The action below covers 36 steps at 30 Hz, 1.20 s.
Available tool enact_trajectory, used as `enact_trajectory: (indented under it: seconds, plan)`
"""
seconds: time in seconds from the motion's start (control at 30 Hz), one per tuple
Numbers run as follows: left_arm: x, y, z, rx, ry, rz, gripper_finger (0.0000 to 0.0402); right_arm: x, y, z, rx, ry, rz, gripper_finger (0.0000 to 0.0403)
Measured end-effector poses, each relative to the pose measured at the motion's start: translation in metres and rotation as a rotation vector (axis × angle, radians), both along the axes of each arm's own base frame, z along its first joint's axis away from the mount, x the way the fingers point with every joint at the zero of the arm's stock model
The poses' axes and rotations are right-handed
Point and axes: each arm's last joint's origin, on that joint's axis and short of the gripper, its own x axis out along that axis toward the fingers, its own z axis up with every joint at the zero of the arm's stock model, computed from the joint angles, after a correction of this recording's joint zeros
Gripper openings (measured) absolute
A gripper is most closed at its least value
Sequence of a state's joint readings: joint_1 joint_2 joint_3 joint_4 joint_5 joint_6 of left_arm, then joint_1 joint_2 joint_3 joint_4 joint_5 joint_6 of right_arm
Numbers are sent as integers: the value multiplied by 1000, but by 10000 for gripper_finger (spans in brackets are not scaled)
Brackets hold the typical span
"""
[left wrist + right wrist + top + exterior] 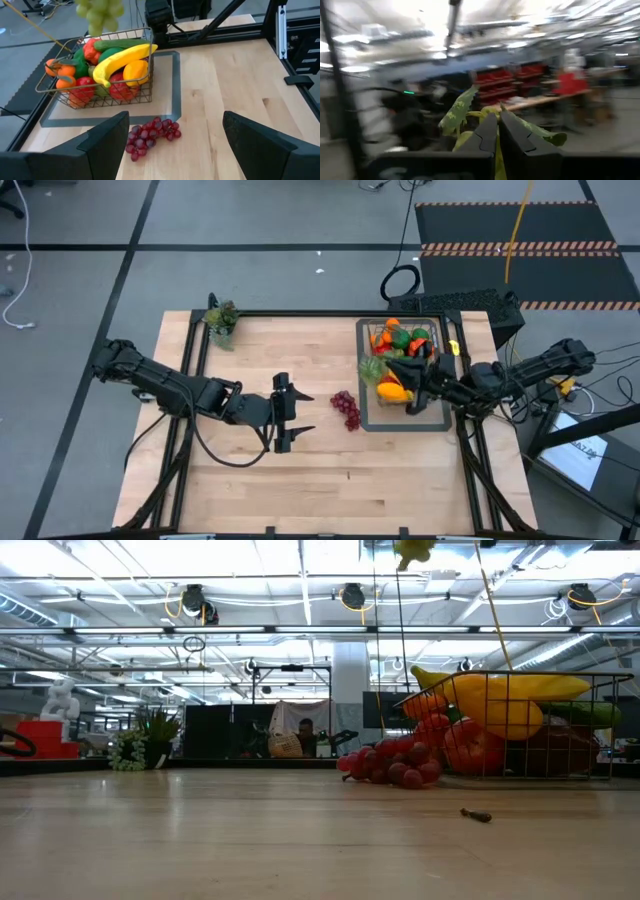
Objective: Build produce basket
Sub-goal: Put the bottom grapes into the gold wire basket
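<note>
The wire basket (438, 332) (106, 101) stands on the right side of the table, on a flat dark tray (402, 423). It holds produce: a banana (122, 61), a cucumber, oranges and red pieces. A purple grape bunch (346, 409) (150, 136) lies on the wood just left of the tray. Green grapes (100, 12) (412, 550) hang over the basket from my right gripper (498, 119), which is shut. At mid-table my left gripper (297, 415) (175, 127) is open, with nothing between its fingers, and points at the purple grapes. My right gripper pinches the green grapes' leafy top end (498, 161) between its two shut fingers; green leaves (459, 114) stick out on both sides. The bunch hangs below the fingers, clear of the basket and the produce in it.
A small potted plant (222, 320) stands at the table's far left corner. A tiny dark bit (475, 815) lies on the wood in front of the basket. Bare wood stretches along the near side and the left half of the table.
</note>
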State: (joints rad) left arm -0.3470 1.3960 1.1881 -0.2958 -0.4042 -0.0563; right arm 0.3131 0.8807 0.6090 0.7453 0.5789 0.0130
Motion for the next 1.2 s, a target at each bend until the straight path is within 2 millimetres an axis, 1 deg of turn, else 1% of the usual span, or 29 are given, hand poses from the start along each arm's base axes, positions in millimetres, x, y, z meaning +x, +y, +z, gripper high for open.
enact_trajectory:
  seconds: [0.53,0.67,0.93,1.03,1.2]
  plan:
    - [-1,0,-2,8,23,-1,324,-29,-18,-6,-67,277,-446,3]
    - [-1,0,-2,4,22,1,324,-32,-21,-7,-119,350,-565,3]
    - [-1,0,-2,-14,21,10,324,-38,-30,-9,-219,574,-883,3]
    - [-1,0,-2,-19,20,13,324,-38,-33,-10,-231,610,-931,3]
    - [-1,0,-2,-24,20,15,324,-37,-44,-24,-251,662,-994,3]
